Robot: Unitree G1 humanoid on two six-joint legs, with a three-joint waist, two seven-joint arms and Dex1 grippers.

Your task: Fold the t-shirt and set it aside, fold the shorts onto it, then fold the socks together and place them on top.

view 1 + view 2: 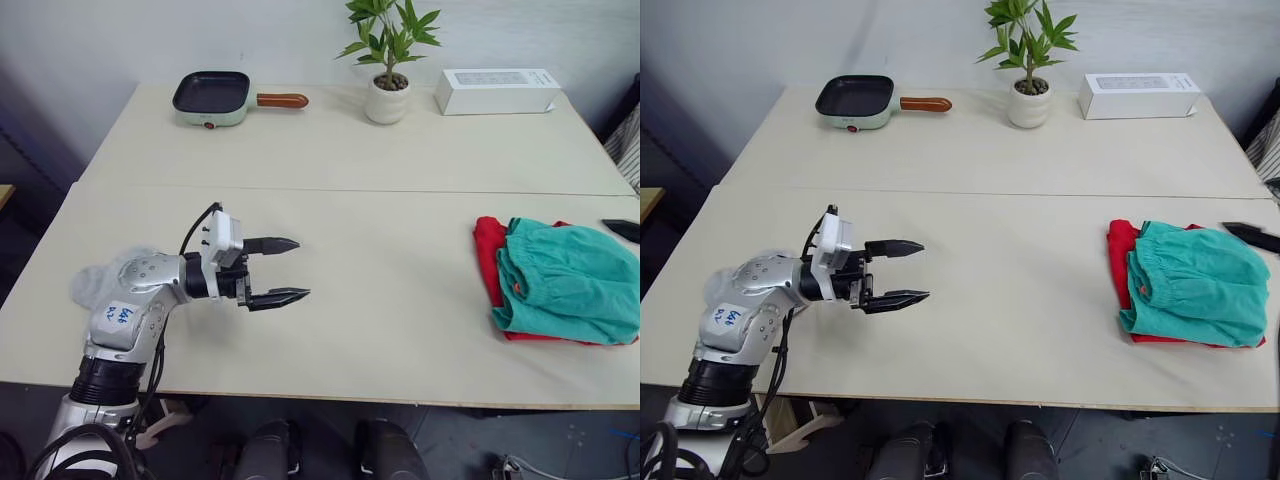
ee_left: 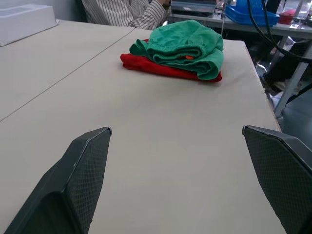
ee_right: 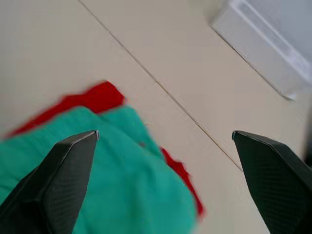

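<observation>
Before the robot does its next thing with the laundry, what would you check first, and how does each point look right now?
1. T-shirt folded and set aside: ok.
2. Shorts folded on top of it: ok.
3. Socks located: not ok, none seen on the table.
4. Left end effector open and holding nothing: ok.
5. Right end effector open above the pile: ok.
6. Pile fully on the table: ok, though near the right edge.

Teal-green shorts [image 1: 572, 282] over a bright red t-shirt [image 1: 489, 255] — striped sleeve [image 2: 127, 11], white box [image 1: 496, 91].
</observation>
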